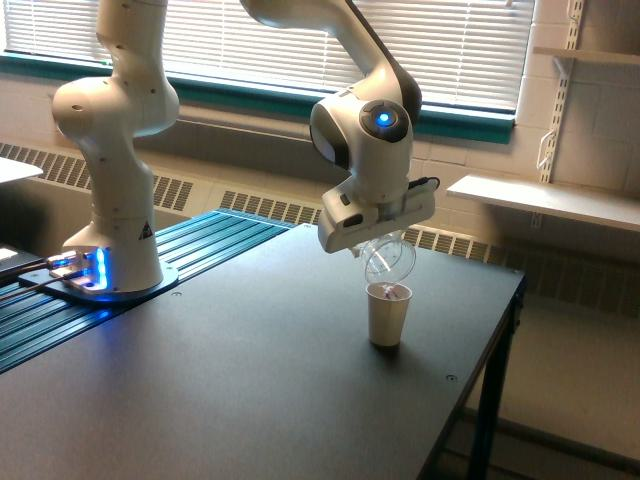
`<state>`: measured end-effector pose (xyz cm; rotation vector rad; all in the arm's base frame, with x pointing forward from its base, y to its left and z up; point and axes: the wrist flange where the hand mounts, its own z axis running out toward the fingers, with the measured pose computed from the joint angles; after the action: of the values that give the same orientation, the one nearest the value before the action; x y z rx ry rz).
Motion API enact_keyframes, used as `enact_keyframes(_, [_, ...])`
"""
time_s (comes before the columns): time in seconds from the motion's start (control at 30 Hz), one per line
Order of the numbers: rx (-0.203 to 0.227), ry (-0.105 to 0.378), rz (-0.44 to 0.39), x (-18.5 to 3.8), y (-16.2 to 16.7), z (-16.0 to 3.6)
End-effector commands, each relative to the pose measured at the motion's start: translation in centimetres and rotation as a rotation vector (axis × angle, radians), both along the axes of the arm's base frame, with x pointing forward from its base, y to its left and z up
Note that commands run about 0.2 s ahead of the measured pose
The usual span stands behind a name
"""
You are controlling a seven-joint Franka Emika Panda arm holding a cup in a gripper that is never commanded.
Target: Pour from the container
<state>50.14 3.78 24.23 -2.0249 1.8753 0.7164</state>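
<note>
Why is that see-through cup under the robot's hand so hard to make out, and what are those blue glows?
In the exterior view, the clear container shows mostly as pale glints, since bright window blinds backlight the scene. The blue glows are lights on the arm's wrist and base. The paper cup looks soft, slightly blurred.

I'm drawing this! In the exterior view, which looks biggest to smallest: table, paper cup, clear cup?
1. Table, biggest by far.
2. Paper cup and clear cup look about alike; the clear one is see-through and partly hidden, so no ranking.
</note>
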Motion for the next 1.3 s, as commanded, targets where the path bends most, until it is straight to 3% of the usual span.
enact_keyframes(0.03, [-0.032,0.019,-0.012,0.3,0.6,0.3])
enact_keyframes(0.3, [-0.069,0.004,-0.014,0.1,1.1,1.1])
enact_keyframes(0.57, [-0.046,0.015,-0.018,-0.7,2.2,2.1])
enact_keyframes(0.73, [-0.038,-0.010,0.005,-0.9,3.4,3.0])
enact_keyframes(1.0, [-0.074,-0.037,0.022,-1.5,3.9,4.2])
enact_keyframes(1.03, [-0.111,-0.061,0.031,-1.4,4.1,4.8])
enact_keyframes(1.3, [-0.202,-0.103,0.014,-2.4,3.3,7.3])
